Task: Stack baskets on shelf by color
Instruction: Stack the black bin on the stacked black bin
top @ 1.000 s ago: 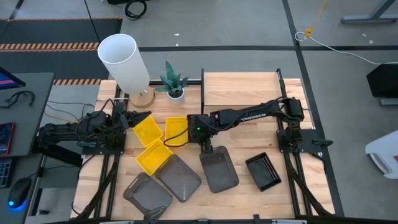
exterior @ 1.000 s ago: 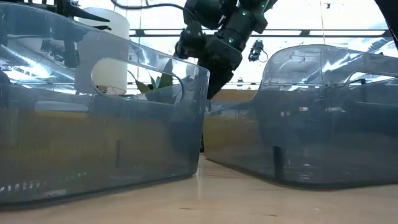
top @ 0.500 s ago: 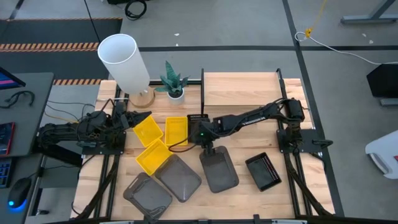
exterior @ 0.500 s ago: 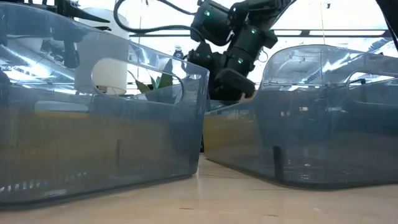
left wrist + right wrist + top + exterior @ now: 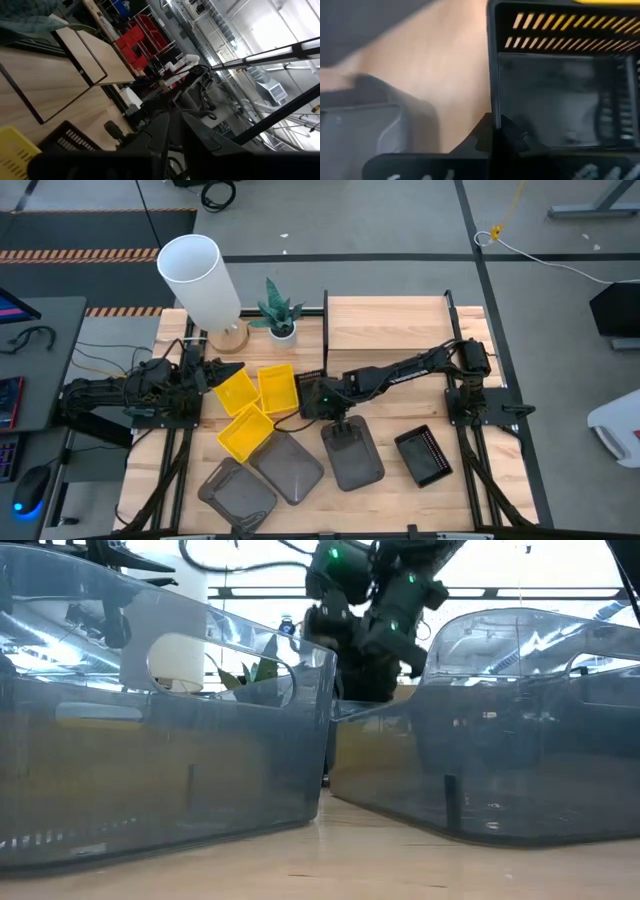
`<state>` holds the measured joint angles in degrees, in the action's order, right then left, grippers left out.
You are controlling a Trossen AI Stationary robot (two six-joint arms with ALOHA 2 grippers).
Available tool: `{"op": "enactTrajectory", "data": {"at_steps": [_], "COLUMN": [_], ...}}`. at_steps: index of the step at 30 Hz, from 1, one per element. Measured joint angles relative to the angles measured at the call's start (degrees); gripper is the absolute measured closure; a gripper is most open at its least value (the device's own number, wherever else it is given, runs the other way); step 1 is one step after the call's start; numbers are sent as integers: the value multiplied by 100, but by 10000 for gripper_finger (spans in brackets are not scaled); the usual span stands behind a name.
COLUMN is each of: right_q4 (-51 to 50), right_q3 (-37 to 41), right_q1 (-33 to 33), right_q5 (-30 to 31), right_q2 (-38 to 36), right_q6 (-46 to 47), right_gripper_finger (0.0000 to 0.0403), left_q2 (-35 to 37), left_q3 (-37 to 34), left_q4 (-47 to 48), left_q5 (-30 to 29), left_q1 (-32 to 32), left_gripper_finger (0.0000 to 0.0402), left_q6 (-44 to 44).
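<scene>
A black mesh basket sits mid-table, mostly under my right arm. My right gripper is shut on it. Just left of it lie three yellow baskets. Three grey baskets lie along the near side, and a second black basket at the near right. The shelf stands at the far edge. My left gripper waits slightly open by the leftmost yellow basket's far corner, with nothing seen between its fingers. My right gripper pinches the black basket's near side wall, one finger inside the basket and one outside. The fingers slant down from the table's right and lie along the wall. The basket's bottom rests on the table.
A white cylinder on a wooden base and a small potted plant stand at the far left. In the low view two grey baskets fill the foreground, with my right arm behind them.
My right gripper has come down a little toward the table's near side and shut on the black basket's wall. The yellow basket next to it has slid slightly toward the left and turned a bit.
</scene>
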<state>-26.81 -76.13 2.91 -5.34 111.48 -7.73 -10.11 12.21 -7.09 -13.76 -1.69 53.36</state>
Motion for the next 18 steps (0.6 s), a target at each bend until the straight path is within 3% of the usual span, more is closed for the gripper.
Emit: {"op": "enactTrajectory", "data": {"at_steps": [18], "right_q4": [-4950], "right_q3": [-3199], "right_q1": [199], "right_q5": [-52], "right_q2": [-7], "right_q6": [293], "right_gripper_finger": [398], "left_q2": [0], "left_q3": [0], "left_q4": [33], "left_q5": [-11], "left_q1": [0], "left_gripper_finger": [349], "left_q6": [-8]}}
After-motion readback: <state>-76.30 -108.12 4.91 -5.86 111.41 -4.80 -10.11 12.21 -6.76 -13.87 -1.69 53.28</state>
